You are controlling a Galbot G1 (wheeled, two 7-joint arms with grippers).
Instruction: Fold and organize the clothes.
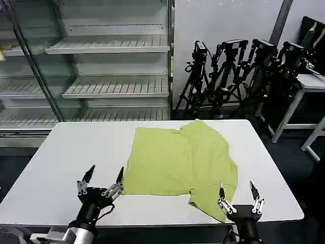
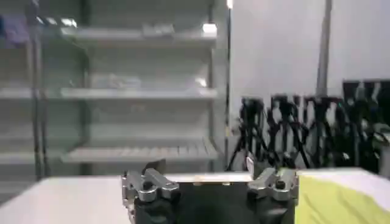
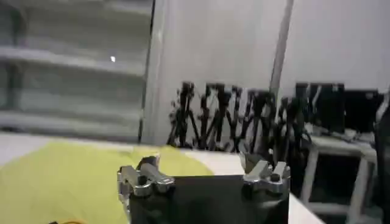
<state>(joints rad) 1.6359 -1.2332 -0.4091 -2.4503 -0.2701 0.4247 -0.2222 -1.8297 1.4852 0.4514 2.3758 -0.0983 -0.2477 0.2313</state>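
Observation:
The clothes, one lime-green T-shirt point(image 1: 183, 160), lie spread on the white table point(image 1: 66, 152), partly folded, with a sleeve corner hanging toward the front right. My left gripper point(image 1: 105, 175) hovers open just off the shirt's front left corner, nothing between its fingers. My right gripper point(image 1: 237, 190) stands open at the table's front edge, beside the shirt's front right corner. In the left wrist view the left gripper point(image 2: 206, 167) is open, with the shirt point(image 2: 341, 201) off to one side. In the right wrist view the right gripper point(image 3: 205, 159) is open beside the shirt point(image 3: 67, 176).
A glass-fronted cabinet with bare shelves point(image 1: 109, 66) stands behind the table. Several black tripods point(image 1: 238, 71) crowd the back right, next to a white side table point(image 1: 310, 84). Bare table surface lies to the shirt's left.

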